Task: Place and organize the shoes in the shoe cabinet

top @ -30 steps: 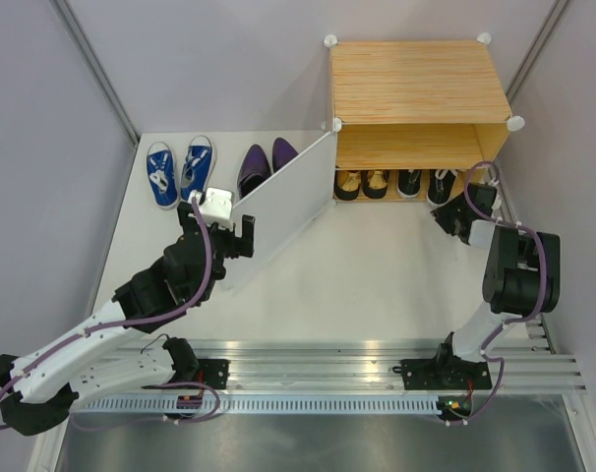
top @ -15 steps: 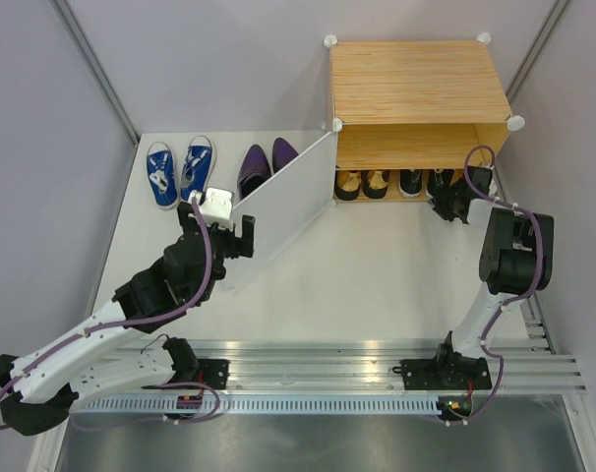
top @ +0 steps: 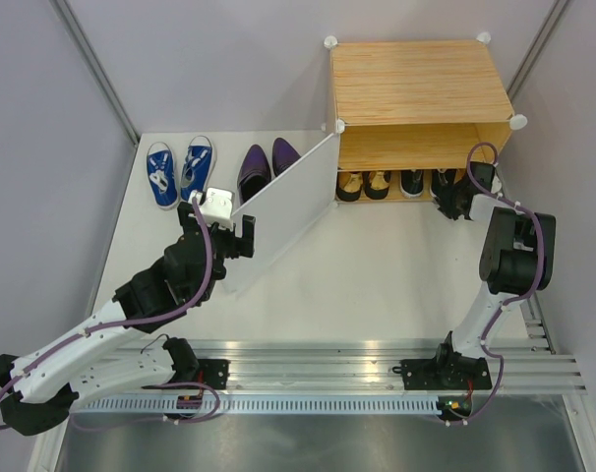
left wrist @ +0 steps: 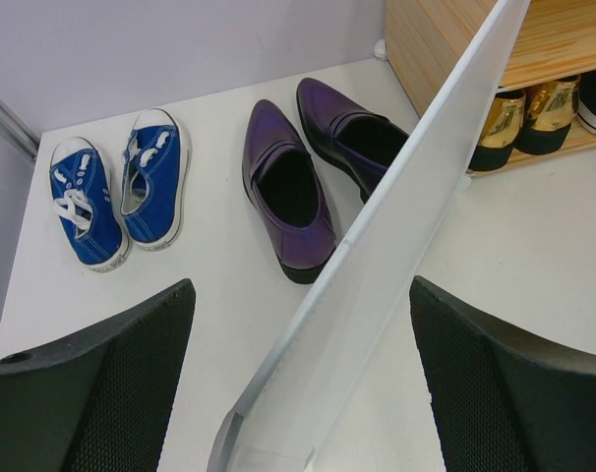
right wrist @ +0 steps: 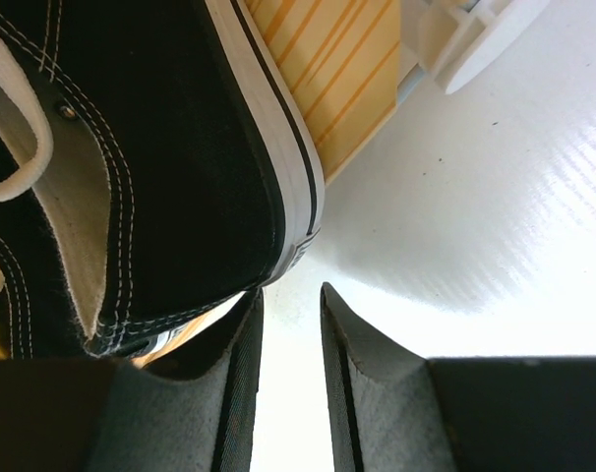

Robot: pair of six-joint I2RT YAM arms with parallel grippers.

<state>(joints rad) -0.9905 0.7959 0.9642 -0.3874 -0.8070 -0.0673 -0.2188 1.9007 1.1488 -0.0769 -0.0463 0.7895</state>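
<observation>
Presently my right gripper (right wrist: 290, 295) sits at the right end of the cabinet's (top: 416, 84) lower level. Its jaws are drawn to a narrow slit with nothing between them, and one black shoe (right wrist: 160, 177) lies just beside its left finger, heel at the shelf's front edge. My left gripper (left wrist: 300, 295) hangs wide open on the other side, and the free edge of the swung-out door (left wrist: 406, 216) runs up between its fingers. I cannot tell whether either finger touches the panel.

Progress, as I judge it, is about half:
- **Done:** the gold pair (top: 364, 184) and the black pair (top: 428, 183) stand side by side on the lower level, heels outward. The rightmost black shoe may want a last nudge inward.
- **Left:** the purple pair (left wrist: 283, 192) and the blue sneakers (left wrist: 150, 182) lie on the table (top: 377, 265). They are left of the cabinet and behind the door, well apart from any shelf.

The upper level shows no shoes as far as the top view reaches, so I take it as the likely place for those two pairs. The door stands open at a slant between them and the cabinet mouth.
</observation>
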